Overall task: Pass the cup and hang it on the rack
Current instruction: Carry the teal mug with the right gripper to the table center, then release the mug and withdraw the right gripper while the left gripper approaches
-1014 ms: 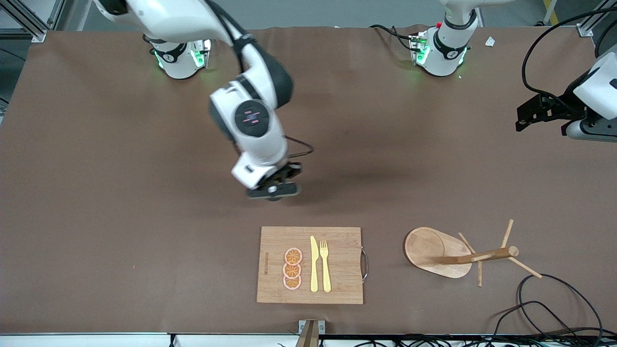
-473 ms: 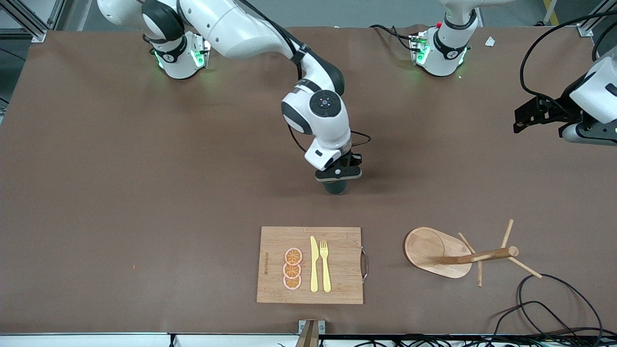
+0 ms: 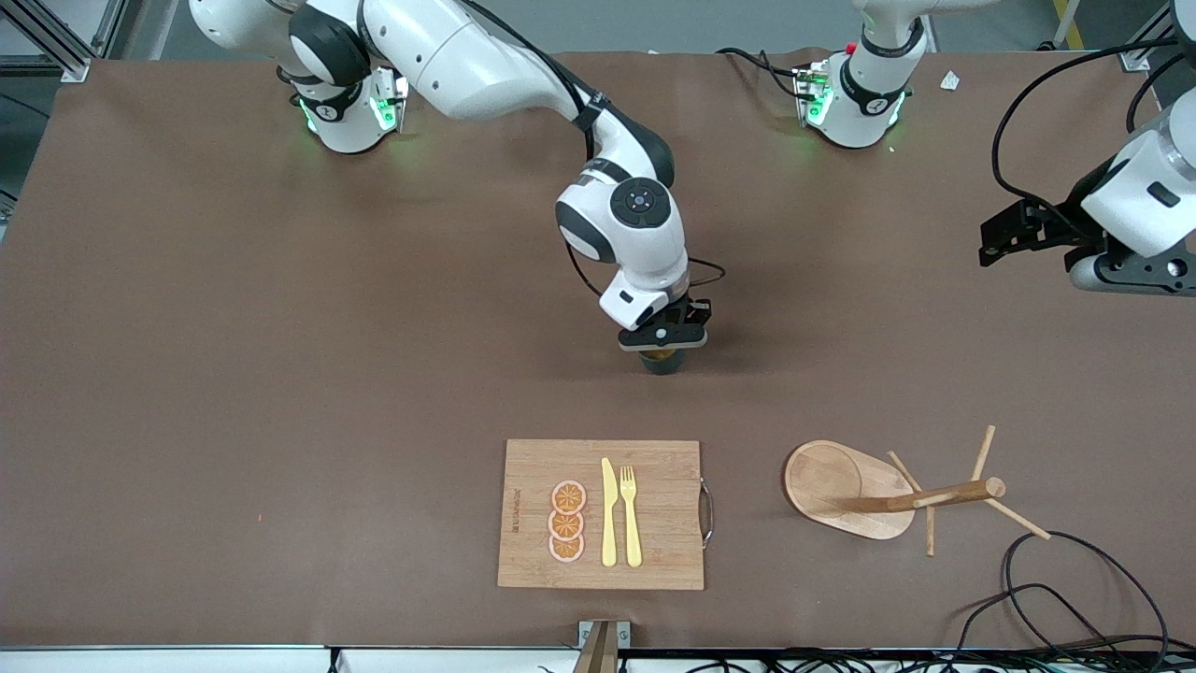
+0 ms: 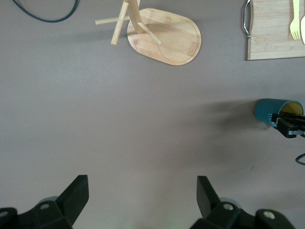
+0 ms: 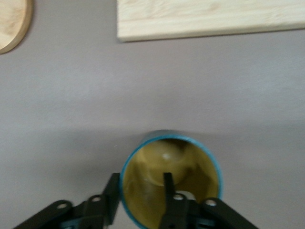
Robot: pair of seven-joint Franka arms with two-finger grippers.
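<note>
The dark teal cup (image 3: 662,364) with a mustard-yellow inside stands on the mat in the middle of the table. My right gripper (image 3: 661,340) is right over it. In the right wrist view one finger (image 5: 114,191) is outside the cup's (image 5: 171,186) wall and the other is inside, with a wide gap between them. The cup also shows in the left wrist view (image 4: 268,110). The wooden rack (image 3: 847,486) stands nearer the front camera, toward the left arm's end. My left gripper (image 3: 989,245) is open and empty in the air over that end of the table.
A bamboo cutting board (image 3: 654,514) with a yellow knife, a yellow fork and orange slices lies nearer the front camera than the cup. Black cables (image 3: 1056,598) loop on the mat beside the rack. The rack shows in the left wrist view (image 4: 167,36).
My right arm swung the cup toward the left arm's end, then settled low over the mat. Its fingers now stand apart around the cup's wall. My left gripper shifted slightly inward.
</note>
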